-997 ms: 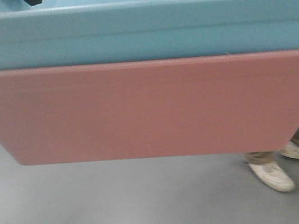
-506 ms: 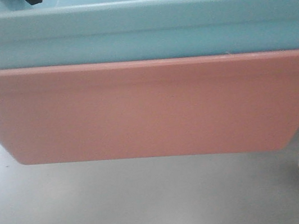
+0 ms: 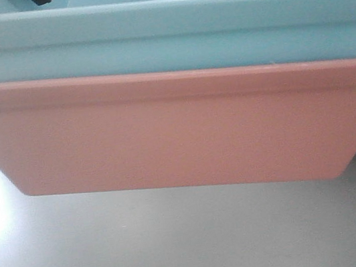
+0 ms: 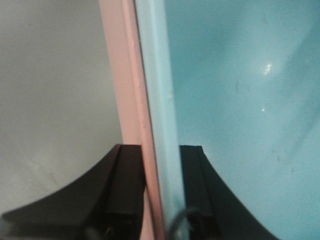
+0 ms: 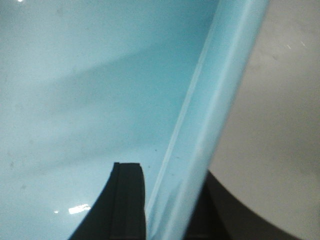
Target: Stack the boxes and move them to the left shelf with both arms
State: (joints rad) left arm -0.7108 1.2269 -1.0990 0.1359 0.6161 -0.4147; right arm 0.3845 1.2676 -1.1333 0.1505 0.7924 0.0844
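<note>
The blue tub (image 3: 162, 34) sits nested inside the pink tub (image 3: 178, 133), its rolled rim riding just above the pink rim. The pair hangs in the air, off the grey floor (image 3: 182, 248) that spreads out below the pink tub. From the front the pink tub's near wall fills most of the view, and its bottom edge slopes a little lower toward the right. Over to the left gripper (image 4: 160, 150): its black fingers (image 4: 125, 190) straddle the doubled edge, one pressed against the outside of the pink tub and the other down inside the blue one. The two walls are squeezed tight between them, so that is a firm clamp. Now the right gripper (image 5: 168, 170): one finger sits inside the blue tub and the other is a dark shape outside its wall, closed on the blue rim. No pink shows in that close view, so I cannot tell whether the pink tub's wall is caught in there too. In the front view a black piece of each gripper pokes down into the blue tub, above the pink tub's near wall, one toward each end. There is a bright wash of glare on the floor just left of the pink tub.
</note>
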